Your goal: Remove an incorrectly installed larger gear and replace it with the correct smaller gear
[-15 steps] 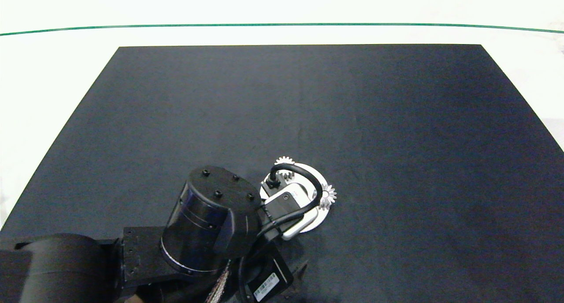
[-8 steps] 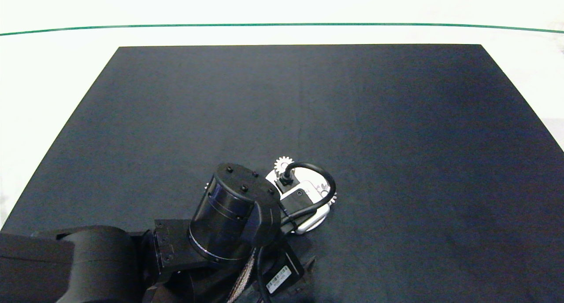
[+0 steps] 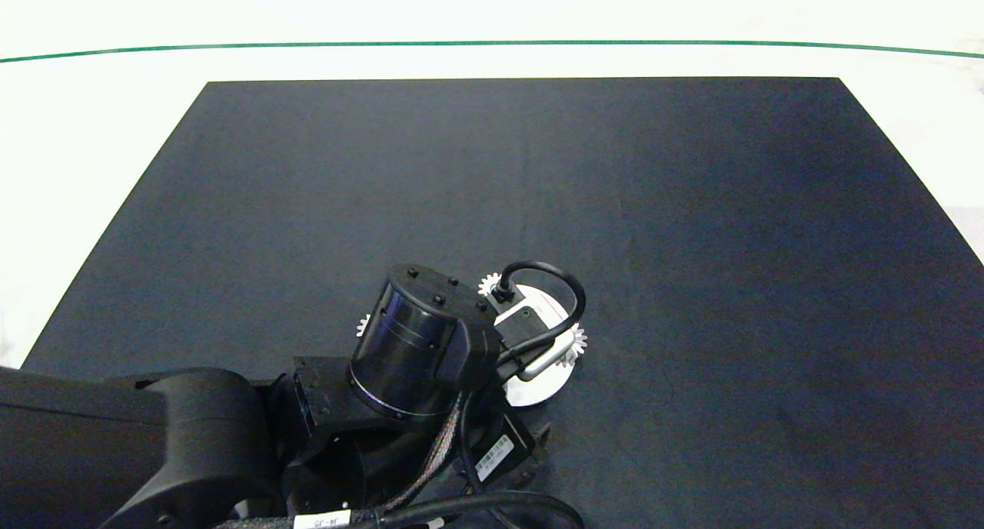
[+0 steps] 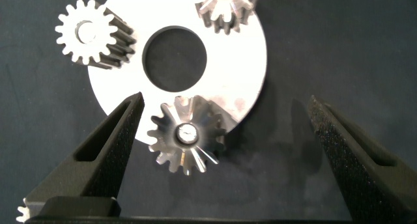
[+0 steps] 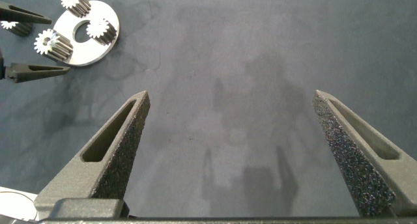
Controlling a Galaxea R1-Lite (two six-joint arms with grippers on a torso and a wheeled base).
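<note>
Black matting [image 3: 692,206] covers the table, with pale floor and a green line beyond its far edge. The left arm [image 3: 407,344] reaches in from the near left, and its wrist hides much of a white round disc [image 3: 530,390] lying near the middle of the mat's near part. The disc [image 4: 247,61] has a large round hole in its centre.

The left gripper [image 4: 226,99] hangs over the disc's near-left rim with its fingers spread wide. They stand one on each side of the larger gear [image 4: 187,134] and touch nothing. That gear sits on the rim, overhanging it, with a small pin in its centre.

The right gripper [image 5: 231,94] hovers over bare mat well to the right of the disc, spread just as wide and empty.

A slightly smaller star-toothed gear [image 4: 225,6] sits at the disc's right rim. A mounted straight-toothed gear [image 4: 88,34] stands at the far rim. The smaller gear [image 3: 362,327] lies loose on the mat to the left of the disc. Only its edge shows beside the left arm.
</note>
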